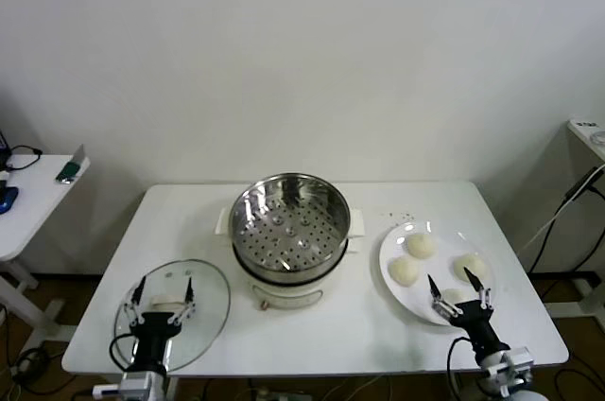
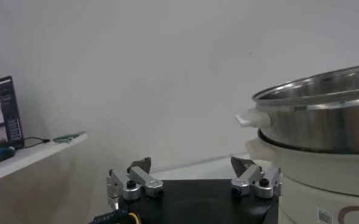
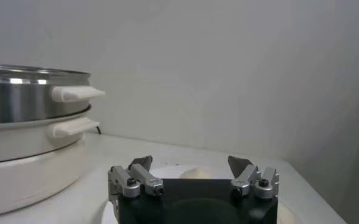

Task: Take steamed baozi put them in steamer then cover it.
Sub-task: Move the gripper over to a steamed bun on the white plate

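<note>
The steamer (image 1: 290,231) stands uncovered at the table's middle, and its perforated tray is bare. The glass cover (image 1: 203,311) lies flat at the front left. My left gripper (image 1: 163,297) is open and empty high above it. Several baozi lie on a white plate (image 1: 440,259) at the right, among them the first (image 1: 420,245), the second (image 1: 404,270) and the third (image 1: 470,267). My right gripper (image 1: 456,292) is open and empty over the plate's front, partly hiding another baozi (image 1: 454,297). The right wrist view shows that gripper (image 3: 191,163), a baozi (image 3: 191,172) and the steamer (image 3: 27,103). The left wrist view shows the left gripper (image 2: 191,164) and the steamer (image 2: 325,122).
The white table (image 1: 189,221) backs onto a plain wall. A side table (image 1: 28,202) with small devices stands at the far left. A shelf (image 1: 591,131) with hanging cables stands at the far right.
</note>
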